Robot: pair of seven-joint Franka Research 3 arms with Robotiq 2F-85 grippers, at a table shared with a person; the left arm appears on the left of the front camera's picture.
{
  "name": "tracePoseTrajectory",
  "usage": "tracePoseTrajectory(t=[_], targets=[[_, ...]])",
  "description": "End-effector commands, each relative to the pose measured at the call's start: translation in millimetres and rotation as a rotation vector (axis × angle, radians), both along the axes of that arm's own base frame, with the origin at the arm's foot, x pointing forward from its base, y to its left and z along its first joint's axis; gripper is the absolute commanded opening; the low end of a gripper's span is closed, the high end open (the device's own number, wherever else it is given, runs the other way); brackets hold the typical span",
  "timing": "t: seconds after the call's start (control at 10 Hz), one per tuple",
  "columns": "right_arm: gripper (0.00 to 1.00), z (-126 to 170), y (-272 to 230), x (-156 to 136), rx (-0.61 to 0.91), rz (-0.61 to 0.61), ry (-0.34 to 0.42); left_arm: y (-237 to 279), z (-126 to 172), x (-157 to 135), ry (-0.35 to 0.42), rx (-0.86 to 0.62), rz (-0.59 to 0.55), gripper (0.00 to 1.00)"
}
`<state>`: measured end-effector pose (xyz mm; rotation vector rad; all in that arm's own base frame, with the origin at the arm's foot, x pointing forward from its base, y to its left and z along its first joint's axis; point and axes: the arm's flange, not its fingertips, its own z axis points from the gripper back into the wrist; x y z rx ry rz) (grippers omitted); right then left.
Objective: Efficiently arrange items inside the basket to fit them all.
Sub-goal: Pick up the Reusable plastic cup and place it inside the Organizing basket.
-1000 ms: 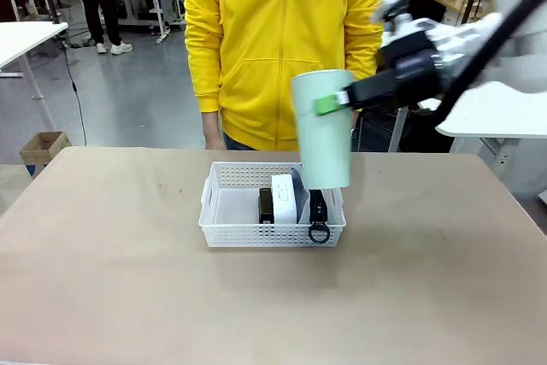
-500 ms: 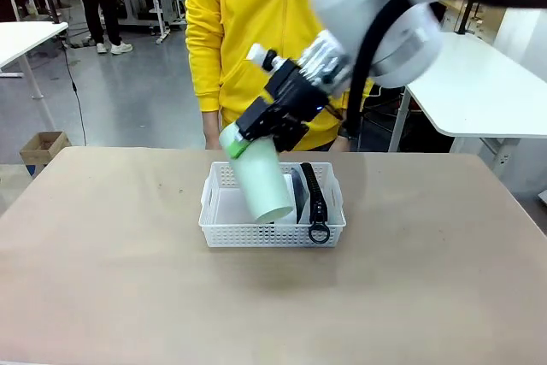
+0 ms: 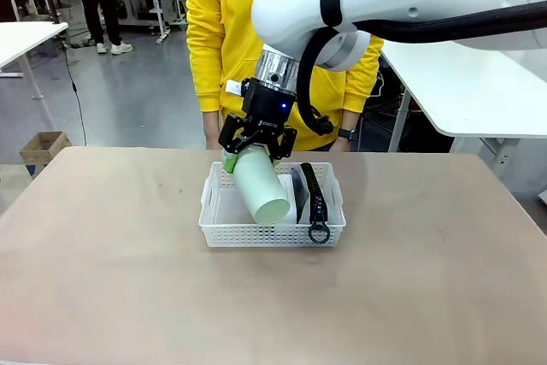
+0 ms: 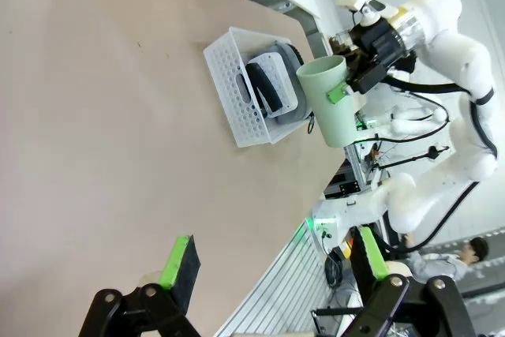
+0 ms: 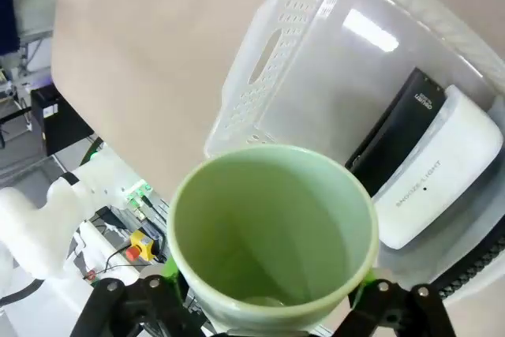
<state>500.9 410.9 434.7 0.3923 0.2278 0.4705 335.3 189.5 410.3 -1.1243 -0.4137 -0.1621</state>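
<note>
With stapler (image 5: 393, 129), white box (image 5: 442, 171) and pouch (image 3: 312, 194) packed to one side, tilting cup (image 3: 260, 187) over basket (image 3: 214, 220), pinched in right gripper (image 3: 255, 153), toward the free bay; left gripper (image 4: 272, 262) spread, idle.

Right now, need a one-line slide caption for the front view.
Right gripper tilts a pale green cup into the white basket beside the white box and zippered grey pouch.
</note>
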Motion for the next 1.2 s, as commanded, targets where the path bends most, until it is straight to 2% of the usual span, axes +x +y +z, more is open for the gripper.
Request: tracePoseTrajectory(t=[0.0,0.2,0.3,0.4,0.6,0.7,0.9,1.1], targets=[[0.93,-6.4,-5.0,-14.8,0.013,-0.004,0.014,-2.7,1.9,-0.6,-0.001,-0.016,0.021,1.0],[0.93,-6.4,-5.0,-14.8,0.013,-0.004,0.014,-2.7,1.9,-0.6,-0.001,-0.016,0.021,1.0],[0.93,-4.8,1.1,-4.1,-0.002,0.002,0.013,-2.7,1.9,-0.6,-0.001,-0.016,0.021,1.0],[0.93,-4.5,5.4,-6.1,-0.001,-0.135,0.0,-2.7,1.9,-0.6,-0.001,-0.016,0.021,1.0],[0.93,-5.9,18.2,-0.5,-0.107,-0.407,-0.002,-2.7,1.9,-0.6,-0.001,-0.016,0.021,1.0],[0.93,-6.1,20.5,2.4,-0.124,-0.475,-0.01,-2.7,1.9,-0.6,-0.001,-0.016,0.021,1.0],[0.93,-8.2,24.4,9.2,-0.169,-0.543,-0.021,-2.7,1.9,-0.6,-0.001,-0.016,0.021,1.0],[0.93,-12.1,31.0,14.0,-0.193,-0.538,-0.018,-2.7,1.9,-0.6,-0.001,-0.016,0.021,1.0]])
